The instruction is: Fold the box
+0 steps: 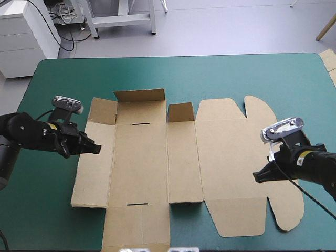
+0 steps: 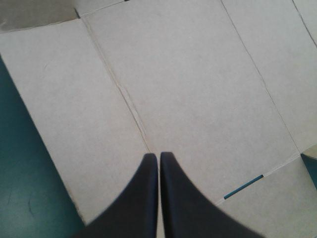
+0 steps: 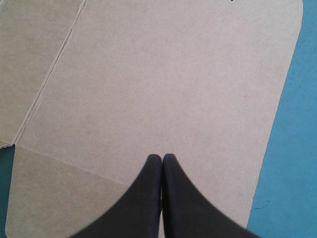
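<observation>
over the box (image 1: 142, 157), both grippers (image 1: 96, 149) (image 1: 256, 177) closed

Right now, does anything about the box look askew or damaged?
No damage shows. The box lies flat on the teal-green cover; only the three far flaps on its left part tilt up slightly at their creases.

Grey floor (image 1: 210, 31) beyond the teal-green table (image 1: 210, 73), white cabinet (image 1: 21, 37) at its far-left corner.

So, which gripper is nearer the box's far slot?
Left. The left gripper hovers over the box panel beside the slot; the right gripper is over the lid end.
</observation>
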